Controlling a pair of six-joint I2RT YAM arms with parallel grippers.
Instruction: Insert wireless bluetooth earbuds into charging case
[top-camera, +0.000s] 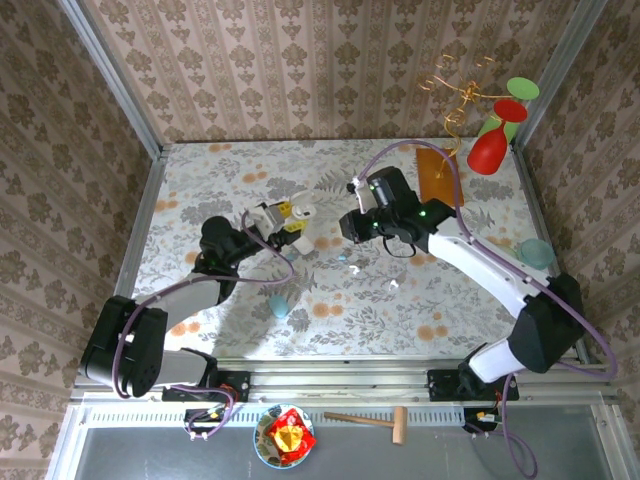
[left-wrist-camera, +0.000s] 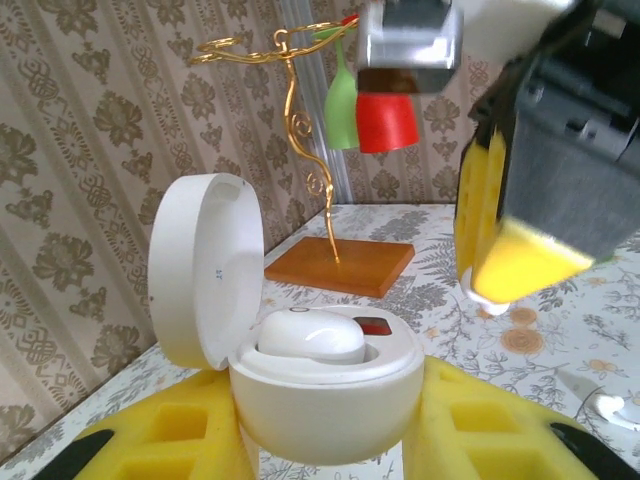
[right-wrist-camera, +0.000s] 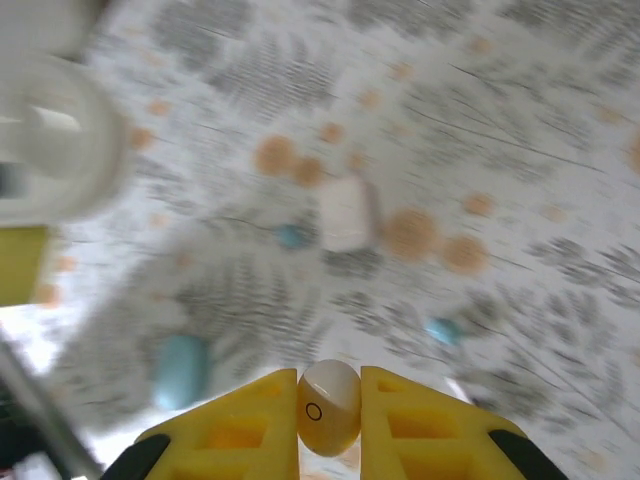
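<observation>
My left gripper (left-wrist-camera: 330, 425) is shut on an open white charging case (left-wrist-camera: 325, 395), lid (left-wrist-camera: 205, 265) swung back to the left. One white earbud (left-wrist-camera: 310, 335) lies seated in the case, beside an empty socket. In the top view this gripper (top-camera: 285, 222) holds the case (top-camera: 298, 213) mid-table. My right gripper (right-wrist-camera: 330, 400) is shut on a white earbud (right-wrist-camera: 328, 405); its yellow fingers (left-wrist-camera: 500, 250) hang just right of and above the case, the earbud (left-wrist-camera: 492, 298) at their tip. Loose earbuds (top-camera: 355, 270) (top-camera: 395, 283) lie on the table.
A light blue case (top-camera: 280, 305) (right-wrist-camera: 180, 370) lies near the front. A gold wire stand on an orange base (top-camera: 438, 175) (left-wrist-camera: 340, 265) with red and green cups stands at the back right. A teal object (top-camera: 535, 252) sits by the right wall.
</observation>
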